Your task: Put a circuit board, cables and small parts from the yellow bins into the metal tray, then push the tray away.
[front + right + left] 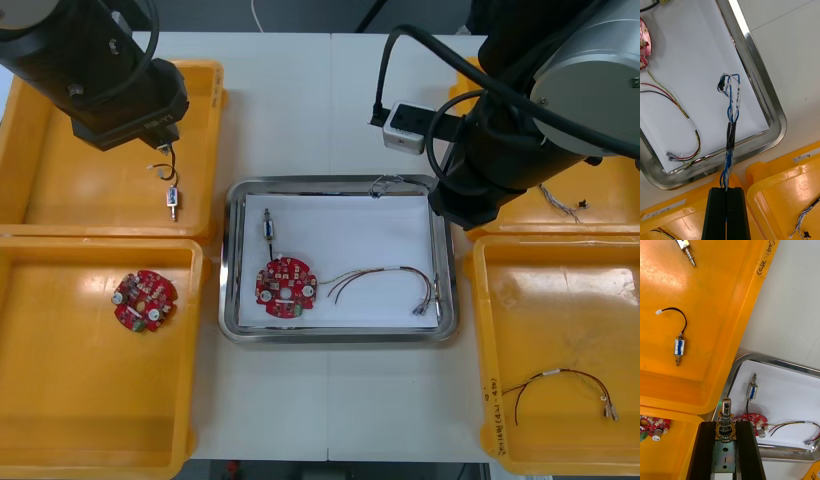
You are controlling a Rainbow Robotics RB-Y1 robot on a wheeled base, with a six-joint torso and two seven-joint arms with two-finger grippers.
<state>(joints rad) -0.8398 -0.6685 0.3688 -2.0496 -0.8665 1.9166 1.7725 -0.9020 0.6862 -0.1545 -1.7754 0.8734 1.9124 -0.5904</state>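
**Right gripper (pixel 727 192) holds cable over tray corner**

Its fingers are clamped on a twisted blue and white cable (pixel 732 108), black-wrapped midway, which reaches ahead of them above the white-lined corner of the metal tray (pixel 762 86). The right arm (pixel 500 160) leans over that corner. The left gripper (pixel 726 425) pinches a small metal part (pixel 726 407) over a yellow bin (pixel 715 296).

Light table (pixel 300 100) with a centre seam; dark floor (pixel 320 12) beyond.
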